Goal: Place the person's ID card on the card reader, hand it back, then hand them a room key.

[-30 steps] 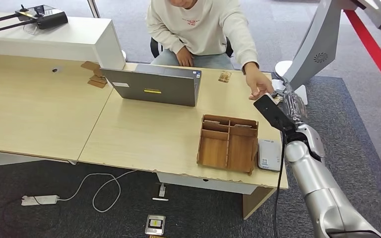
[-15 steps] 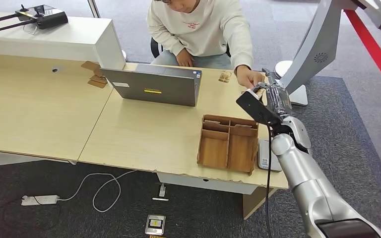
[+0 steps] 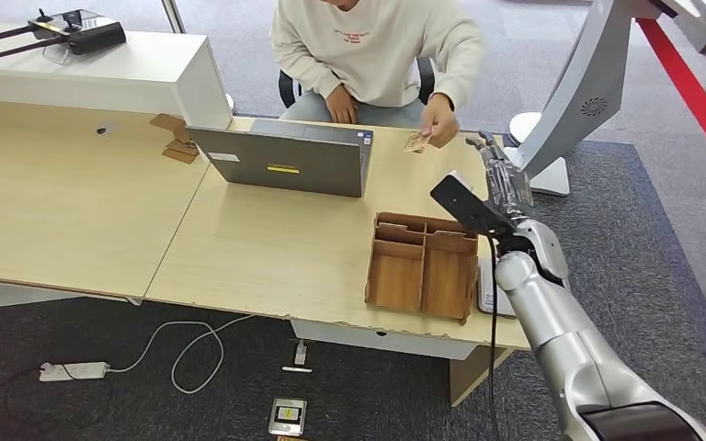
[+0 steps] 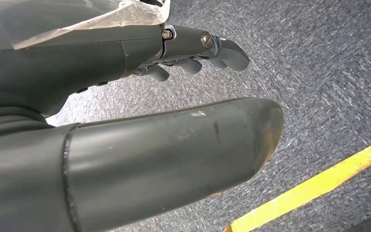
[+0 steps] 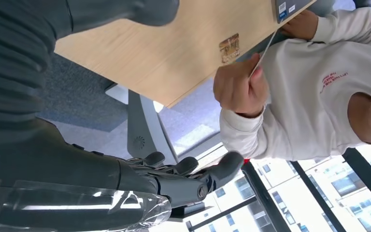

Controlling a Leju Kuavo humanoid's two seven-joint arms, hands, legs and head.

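Observation:
The person's hand point(image 3: 437, 124) pinches the room key point(image 5: 263, 50), seen edge-on as a thin white sliver, above the far edge of the desk. My right hand point(image 3: 504, 175) hovers over the desk's right end with fingers point(image 5: 188, 178) stretched out and nothing in them, a short way from the person's hand. The white card reader point(image 3: 489, 287) lies at the desk's front right, partly behind my forearm. My left hand point(image 4: 125, 145) hangs over grey carpet, fingers loosely apart, holding nothing.
A compartmented wooden tray point(image 3: 423, 266) sits left of the reader. A grey laptop point(image 3: 280, 161) stands mid-desk. A small brown patterned piece point(image 3: 415, 142) lies near the person's hand. A grey stand point(image 3: 575, 92) rises right of the desk. A yellow floor line point(image 4: 314, 188) crosses the carpet.
The person took the room key out of my right hand and drew it back toward their body. My right hand, now with nothing in it, shifted left over the desk.

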